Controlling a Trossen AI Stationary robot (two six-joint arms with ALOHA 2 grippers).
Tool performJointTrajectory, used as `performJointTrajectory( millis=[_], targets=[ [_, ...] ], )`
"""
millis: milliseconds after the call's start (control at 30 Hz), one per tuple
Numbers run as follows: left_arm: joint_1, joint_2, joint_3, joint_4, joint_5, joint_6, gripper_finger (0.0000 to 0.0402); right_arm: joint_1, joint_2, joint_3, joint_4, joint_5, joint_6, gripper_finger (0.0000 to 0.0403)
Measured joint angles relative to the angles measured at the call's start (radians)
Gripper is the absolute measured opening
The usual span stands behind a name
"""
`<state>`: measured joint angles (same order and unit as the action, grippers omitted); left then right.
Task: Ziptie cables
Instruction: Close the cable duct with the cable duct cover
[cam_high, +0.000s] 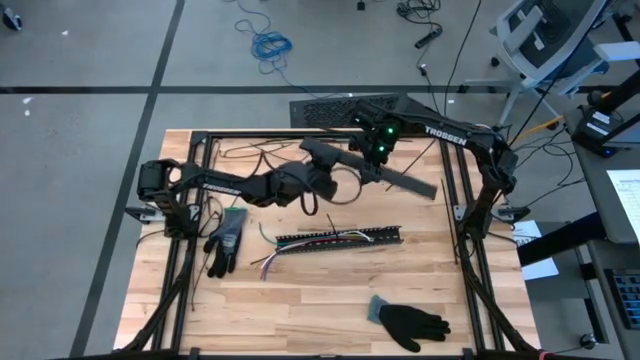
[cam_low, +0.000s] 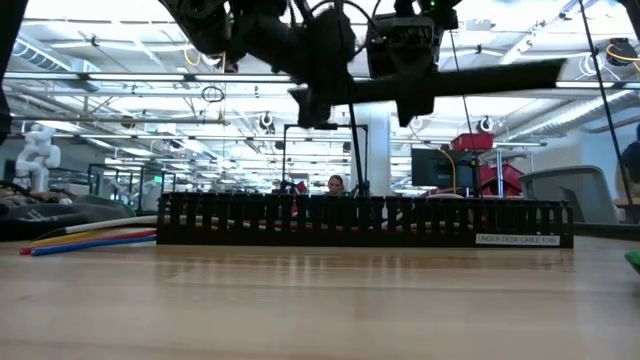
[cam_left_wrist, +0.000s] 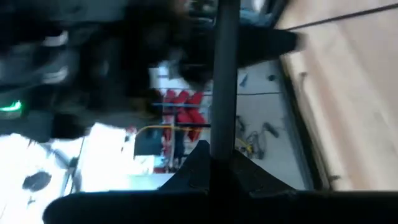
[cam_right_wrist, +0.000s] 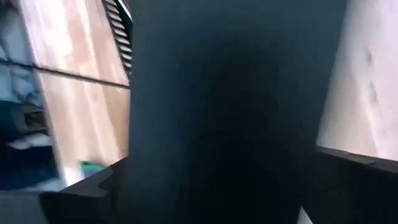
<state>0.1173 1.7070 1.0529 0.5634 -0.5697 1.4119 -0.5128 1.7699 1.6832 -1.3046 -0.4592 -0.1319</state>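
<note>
Two grippers are meeting in the air over the far middle of the worktop (cam_high: 330, 300), well above the black slotted strip (cam_high: 340, 238) where the cables (cam_high: 275, 258) are lying, their coloured ends trailing out of its left end. The left gripper (cam_high: 325, 180) is pinching its fingers together on a long flat black bar (cam_high: 385, 172), likely the strip's cover. The right gripper (cam_high: 375, 148), fingers spread wide around the bar, is gripping it across its width; probably a handover. Two black gloves (cam_high: 225, 240) are lying aside, one left, one near right.
</note>
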Motion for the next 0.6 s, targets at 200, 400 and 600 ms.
performJointTrajectory(
  millis=[200, 400, 600],
  targets=[
    [0.017, 0.002, 0.017, 0.042, -0.003, -0.024, 0.0015, -0.002, -0.001, 0.0, 0.013, 0.09, -0.053, 0.0306],
    [0.029, 0.002, 0.032, -0.004, 0.039, -0.042, 0.0015, -0.002, -0.003, 0.003, 0.021, 0.085, -0.054, 0.0306],
    [0.018, 0.002, 0.034, -0.122, 0.071, -0.14, 0.0015, -0.004, -0.003, 0.057, 0.021, 0.041, -0.053, 0.0305]
  ],
)
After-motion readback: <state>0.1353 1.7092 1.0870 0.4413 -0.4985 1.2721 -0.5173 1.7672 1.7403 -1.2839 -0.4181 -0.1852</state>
